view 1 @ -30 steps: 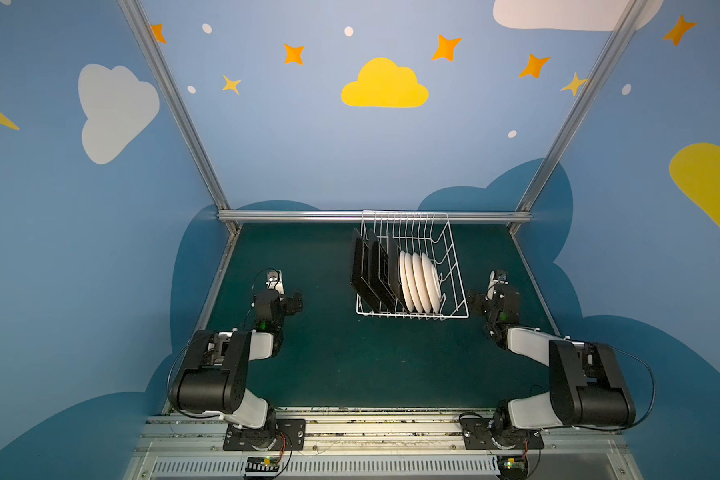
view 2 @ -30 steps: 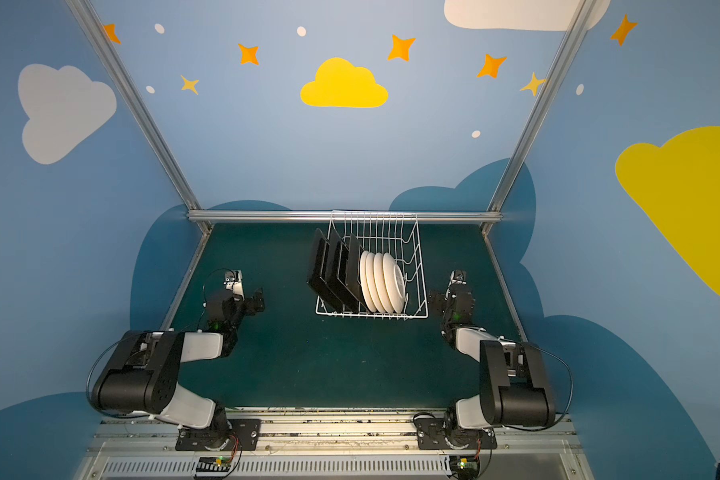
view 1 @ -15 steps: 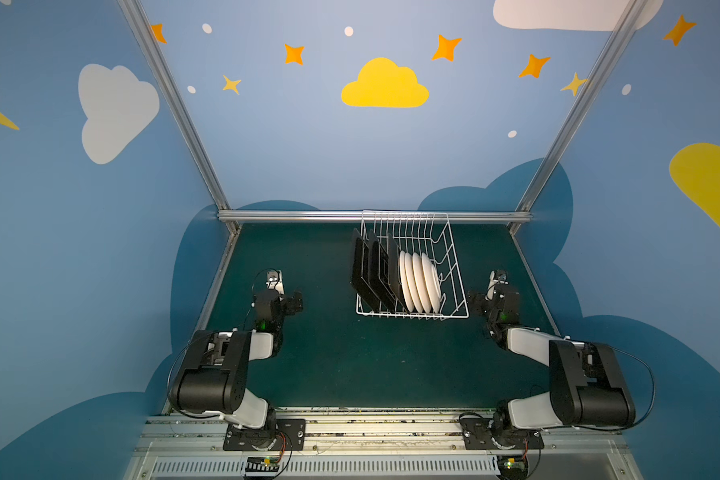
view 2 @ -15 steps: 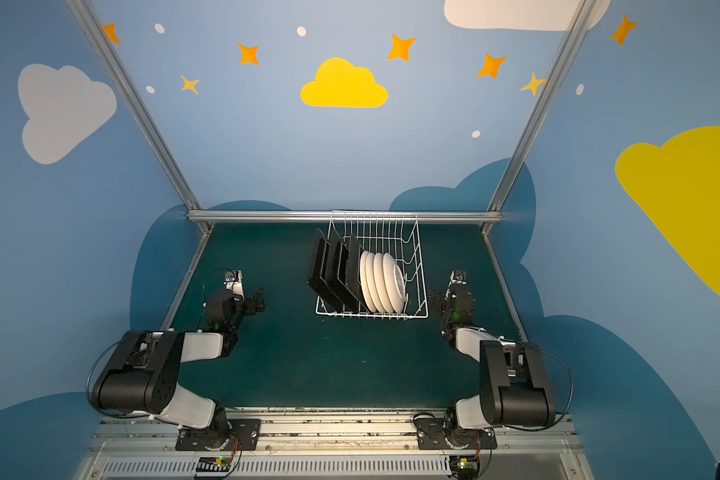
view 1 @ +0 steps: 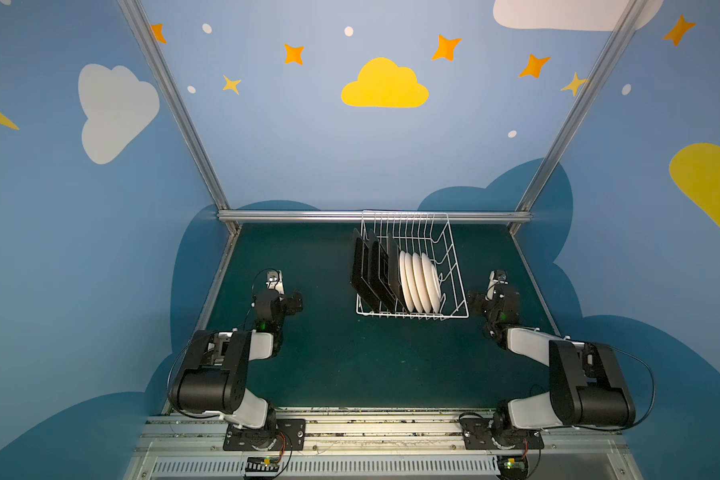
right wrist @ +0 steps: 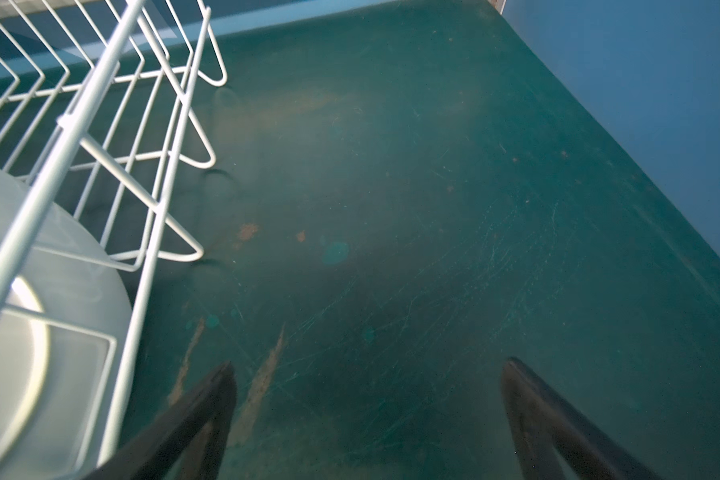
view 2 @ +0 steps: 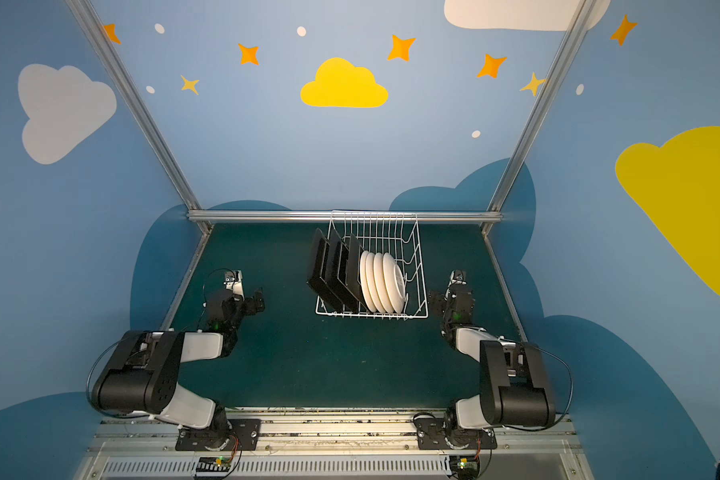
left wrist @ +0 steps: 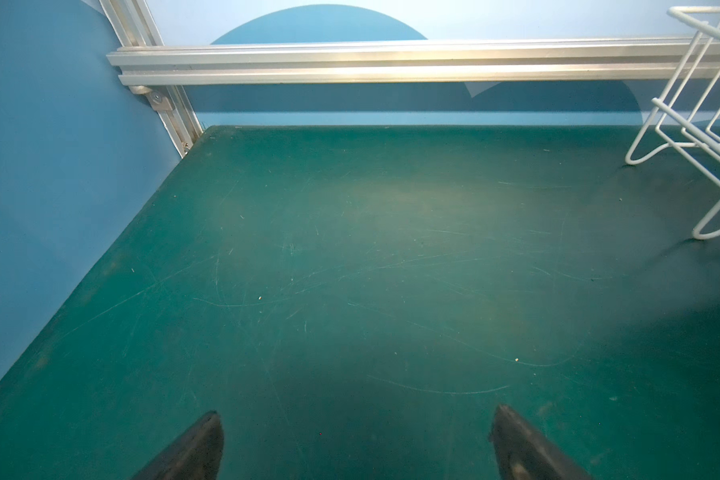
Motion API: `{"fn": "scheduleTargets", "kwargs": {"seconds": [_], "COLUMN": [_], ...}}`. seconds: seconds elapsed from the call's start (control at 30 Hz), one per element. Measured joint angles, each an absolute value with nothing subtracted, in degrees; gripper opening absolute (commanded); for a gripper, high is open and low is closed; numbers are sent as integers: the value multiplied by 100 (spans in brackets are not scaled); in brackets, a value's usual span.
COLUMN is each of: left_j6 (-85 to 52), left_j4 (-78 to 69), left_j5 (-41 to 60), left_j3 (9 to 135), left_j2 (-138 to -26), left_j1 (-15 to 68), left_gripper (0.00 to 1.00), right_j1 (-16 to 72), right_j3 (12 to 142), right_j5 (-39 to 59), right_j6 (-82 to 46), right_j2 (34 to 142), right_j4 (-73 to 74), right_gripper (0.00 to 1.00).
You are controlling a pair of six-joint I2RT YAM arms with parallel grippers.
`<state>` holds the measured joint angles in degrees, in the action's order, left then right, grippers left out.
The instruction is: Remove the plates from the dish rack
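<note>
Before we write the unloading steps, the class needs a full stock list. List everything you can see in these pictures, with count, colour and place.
dish rack: one, white wire, rear centre of the table
square plates: three visible, black backs, standing on edge in the rack's left part
round plates: four by their rims, white, standing on edge just right of the square ones
table: one, dark green, scratched
frame rail: one, silver aluminium, along the table's far edge
walls: blue, painted with clouds and stars
left gripper: one, black fingers, open and empty, over bare table left of the rack
right gripper: one, black fingers, open and empty, just right of the rack
</note>
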<state>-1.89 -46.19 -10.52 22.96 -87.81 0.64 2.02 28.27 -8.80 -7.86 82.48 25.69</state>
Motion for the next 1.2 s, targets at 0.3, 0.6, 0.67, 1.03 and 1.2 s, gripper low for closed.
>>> {"fn": "scheduleTargets", "kwargs": {"seconds": [0.3, 0.6, 0.67, 1.03, 1.2], "left_j6": [-169, -266, -390, -972, -1103], "left_j4": [-3647, -1874, -1476, 1199, 2108], "left_j5": [-1044, -722, -550, 1068, 1334], "left_j3": [2314, 3153, 3430, 5616, 6431], "left_j2": [-7308, -5734, -5487, -5944, -6348], "left_j1": [64, 64, 64, 183, 635], "left_gripper": [100, 100, 100, 100, 100], "right_j1": [252, 316, 316, 405, 491], "right_j3": [3474, 4307, 4451, 4952, 5717], "right_j5": [-965, -882, -655, 934, 1505], "right_j6": [-744, -788, -801, -873, -849], "right_j2": [7669, 6858, 6659, 5699, 5739], "right_j4": [1520, 217, 19, -1033, -1559], "right_gripper": [98, 98, 97, 99, 99]}}
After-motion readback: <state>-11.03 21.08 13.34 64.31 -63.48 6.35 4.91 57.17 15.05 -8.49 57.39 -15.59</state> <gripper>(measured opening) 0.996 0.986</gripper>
